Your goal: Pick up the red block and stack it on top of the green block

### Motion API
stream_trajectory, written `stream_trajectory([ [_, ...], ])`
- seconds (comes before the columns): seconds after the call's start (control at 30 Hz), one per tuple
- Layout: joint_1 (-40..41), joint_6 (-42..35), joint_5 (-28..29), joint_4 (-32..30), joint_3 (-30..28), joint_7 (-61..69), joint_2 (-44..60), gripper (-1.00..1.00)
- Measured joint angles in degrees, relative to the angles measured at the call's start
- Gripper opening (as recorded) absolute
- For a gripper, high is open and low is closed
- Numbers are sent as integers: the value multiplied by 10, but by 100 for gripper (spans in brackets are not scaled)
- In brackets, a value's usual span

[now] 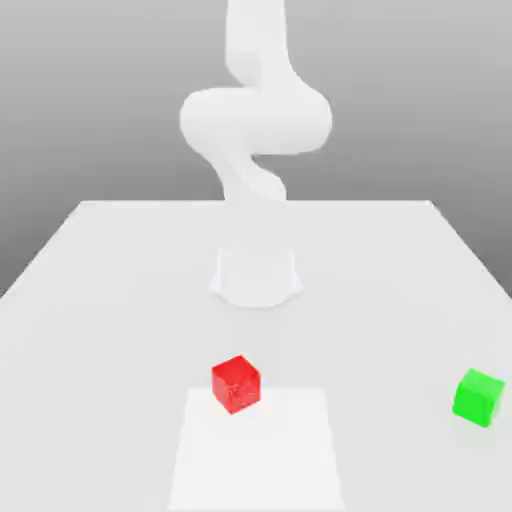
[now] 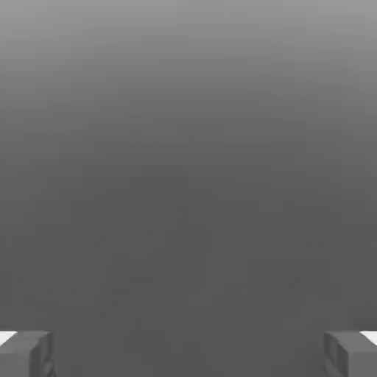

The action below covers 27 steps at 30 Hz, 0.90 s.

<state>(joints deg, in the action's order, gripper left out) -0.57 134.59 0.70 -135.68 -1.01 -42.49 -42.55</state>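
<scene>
Hand (image 2: 188,353) spread wide, fingers (image 2: 26,353) far apart, holding and touching nothing.

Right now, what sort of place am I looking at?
Likely a simulated robot test bench: a plain white table, a white arm, and just a red block and green block.

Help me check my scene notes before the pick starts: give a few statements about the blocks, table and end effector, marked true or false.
1. The red block sits on top of the green block. False: both rest on the table, well apart.
2. The green block lies toward the exterior view's right of the red block. True.
3. The end effector is shut on the red block. False: its fingers stand wide apart with nothing between them.
4. The red block sits at the edge of a paler square patch on the table. True.
</scene>
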Motion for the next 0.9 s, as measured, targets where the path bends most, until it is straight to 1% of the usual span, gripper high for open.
stream_trajectory([
  [0.4, -37, 163, 39, -227, -76, 204, 194, 0],
  [0.53, -49, 235, 47, -309, -105, 288, 284, 0],
  [0.57, -52, 265, 41, -322, -109, 311, 323, 0],
  [0.67, -55, 346, -19, -331, -99, 378, 426, 0],
  [0.7, -53, 366, -43, -329, -88, 397, 450, 0],
  [0.77, -25, 402, -85, -324, -49, 428, 493, 0],
  [0.8, -9, 419, -96, -321, -29, 437, 513, -100],
  [0.9, -9, 419, -96, -321, -29, 436, 513, -100],
])
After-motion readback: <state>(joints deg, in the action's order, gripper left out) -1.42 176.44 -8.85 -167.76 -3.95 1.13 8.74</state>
